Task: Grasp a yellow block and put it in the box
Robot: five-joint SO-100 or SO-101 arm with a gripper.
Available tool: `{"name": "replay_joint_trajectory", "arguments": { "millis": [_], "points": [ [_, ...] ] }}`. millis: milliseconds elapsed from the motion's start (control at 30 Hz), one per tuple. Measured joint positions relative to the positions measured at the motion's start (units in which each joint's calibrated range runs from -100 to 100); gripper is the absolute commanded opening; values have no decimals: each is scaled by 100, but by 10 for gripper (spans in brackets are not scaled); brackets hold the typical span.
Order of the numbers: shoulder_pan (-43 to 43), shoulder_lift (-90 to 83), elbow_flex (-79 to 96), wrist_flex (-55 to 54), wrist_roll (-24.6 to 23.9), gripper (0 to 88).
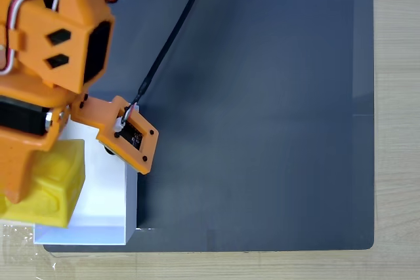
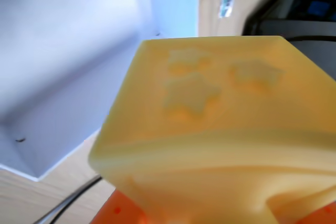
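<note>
We count one yellow block (image 1: 52, 185), one box (image 1: 105, 191), one orange arm (image 1: 46, 44) and one dark mat (image 1: 262, 109) on a pale wood-grain counter (image 1: 397, 96). In the fixed view, going left to right from the box: the block sits over the box's left part, glossy plastic, cube-shaped with rounded edges, partly covered by the arm; the box is a white shallow tray with thin straight walls; a small orange plate (image 1: 134, 139) with a black cable (image 1: 174, 31) overhangs its right wall; beyond it lies the smooth matte mat. In the wrist view the block (image 2: 210, 119) shows three faint star-shaped marks; orange fingers (image 2: 123, 211) touch its underside, and they clamp it.
</note>
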Motion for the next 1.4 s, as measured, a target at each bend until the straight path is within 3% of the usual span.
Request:
{"name": "replay_joint_trajectory", "arguments": {
  "millis": [433, 633, 733, 1200, 1267, 1400],
  "points": [
    [-81, 995, 0, -61, 5, 172],
    [-90, 1172, 0, -138, 180, 382],
    [-90, 1172, 0, -130, 217, 424],
    [-243, 624, 0, -130, 338, 417],
    [-396, 287, 0, -130, 301, 373],
    [-531, -691, 0, 346, -90, 183]
  ]
}}
